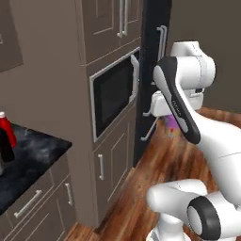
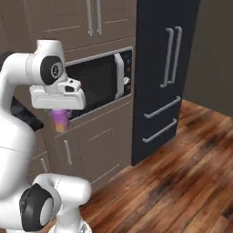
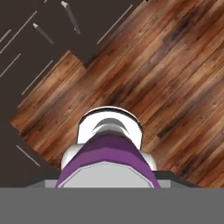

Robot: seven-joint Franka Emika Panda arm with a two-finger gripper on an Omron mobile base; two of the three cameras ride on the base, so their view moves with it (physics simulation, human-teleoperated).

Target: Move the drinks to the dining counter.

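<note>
The pink-purple can with its yellow band hangs under my hand, and my gripper is shut on it, held in the air in front of the cabinet wall. In the left base view a bit of the can shows behind my forearm. From the hand view the can's purple top and silver rim sit over wood floor. A red bottle and a dark bottle stand at the far left on the black marble top over drawer cabinets. The dining counter is out of view.
A tall cabinet with a built-in microwave stands straight ahead. The black fridge is to its right. Wood floor stretches to the right of the arm and below the can.
</note>
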